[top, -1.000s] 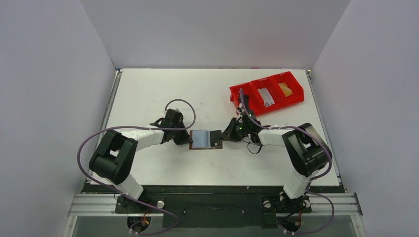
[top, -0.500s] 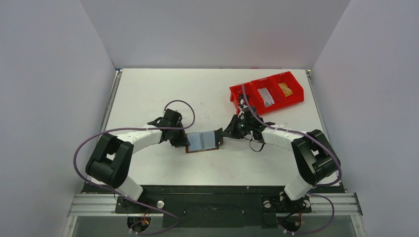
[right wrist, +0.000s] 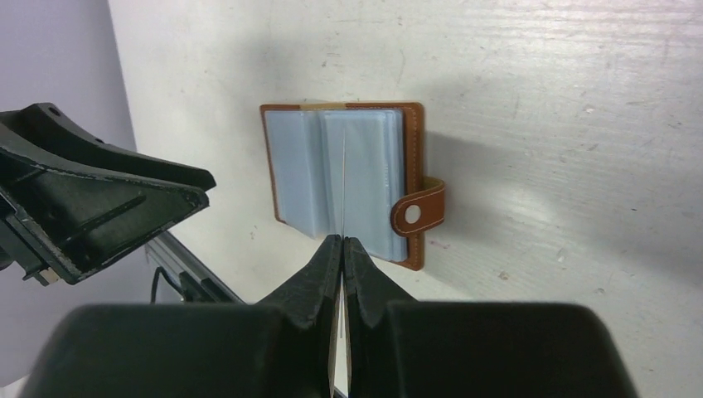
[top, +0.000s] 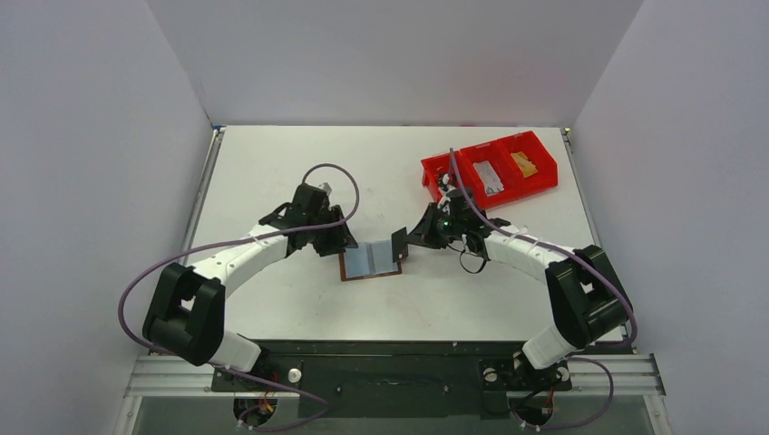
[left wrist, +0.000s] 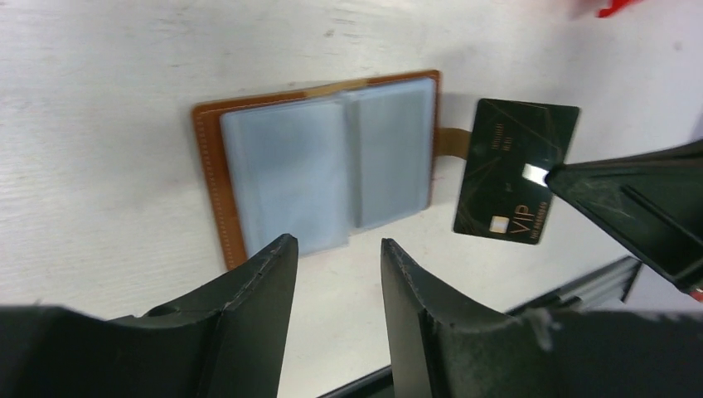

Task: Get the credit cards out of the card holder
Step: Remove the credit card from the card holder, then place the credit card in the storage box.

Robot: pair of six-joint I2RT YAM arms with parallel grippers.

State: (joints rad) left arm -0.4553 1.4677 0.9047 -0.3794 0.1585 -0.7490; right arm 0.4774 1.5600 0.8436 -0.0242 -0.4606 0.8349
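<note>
1. card holder [top: 367, 262] open flat on table [top: 272, 172], pale pockets up, tab toward right arm.
2. Key relation: black card [left wrist: 516, 170] clear of pockets, held off table just beyond tab side, long axis parallel to holder's spine.
3. Tool: right gripper [right wrist: 341, 242] pressed together on card's edge; nearer arm for carry-off.
4. left gripper [left wrist: 332, 249] spread, empty, hovering by holder's opposite edge.
5. Judgement: 1 card out; remaining cards not discernible.

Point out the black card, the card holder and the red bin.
black card [left wrist: 504, 166]: left wrist view, card face.
card holder [left wrist: 286, 178]: left wrist view, left inner pocket.
red bin [top: 517, 192]: top external view, front wall.
</note>
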